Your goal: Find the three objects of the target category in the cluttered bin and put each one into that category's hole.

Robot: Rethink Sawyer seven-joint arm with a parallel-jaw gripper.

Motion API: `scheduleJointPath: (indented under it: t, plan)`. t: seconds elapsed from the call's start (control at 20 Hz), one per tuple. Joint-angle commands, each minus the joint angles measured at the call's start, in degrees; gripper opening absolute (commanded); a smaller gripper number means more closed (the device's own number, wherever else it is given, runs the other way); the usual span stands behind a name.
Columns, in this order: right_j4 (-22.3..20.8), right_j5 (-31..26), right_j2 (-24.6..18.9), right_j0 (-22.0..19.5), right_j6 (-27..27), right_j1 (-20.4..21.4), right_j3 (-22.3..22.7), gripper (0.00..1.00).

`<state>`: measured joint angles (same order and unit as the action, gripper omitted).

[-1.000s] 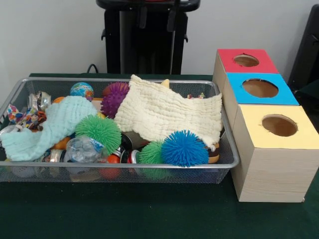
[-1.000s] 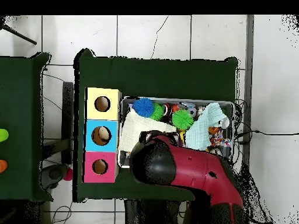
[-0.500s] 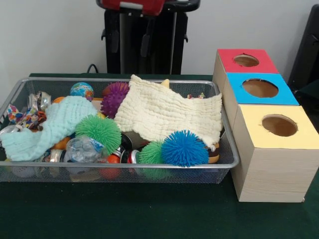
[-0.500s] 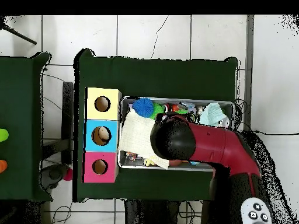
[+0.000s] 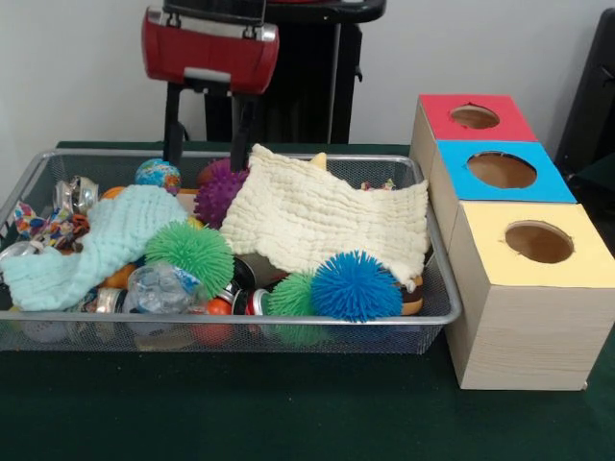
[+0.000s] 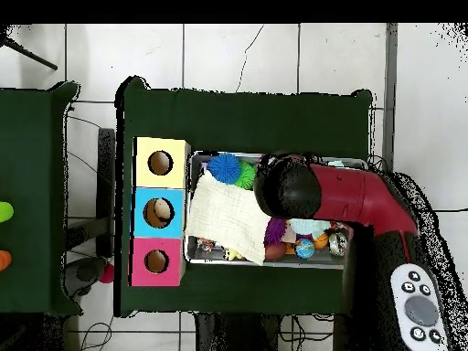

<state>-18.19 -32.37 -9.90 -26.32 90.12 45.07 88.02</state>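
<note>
- We find the gripper [image 5: 204, 154] above the bin's [image 5: 437, 288] near side, fingers spread, holding nothing.
- Its tips stand high above a green spiky ball.
- Green [image 5: 190, 254] and blue [image 5: 356, 285] spiky balls lie in front.
- Three boxes [image 5: 524, 288] stand beside the bin.

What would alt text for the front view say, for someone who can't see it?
A red end effector hangs open over a wire bin crammed with spiky balls and two cloths. Beside the bin stand three wooden boxes with red, blue and yellow holed tops.
</note>
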Motion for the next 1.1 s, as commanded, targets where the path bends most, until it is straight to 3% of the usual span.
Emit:
scheduleJointPath:
  t: [0.05,0.8,1.1]
  plan:
    - [-5.86,0.39,-7.38,-2.09,-9.86,-7.35,-7.80,1.00]
    - [-10.86,1.53,-11.46,-4.52,-9.89,-14.63,-14.54,1.00]
    - [-12.44,1.15,-10.99,-4.31,-7.90,-15.28,-14.27,1.00]
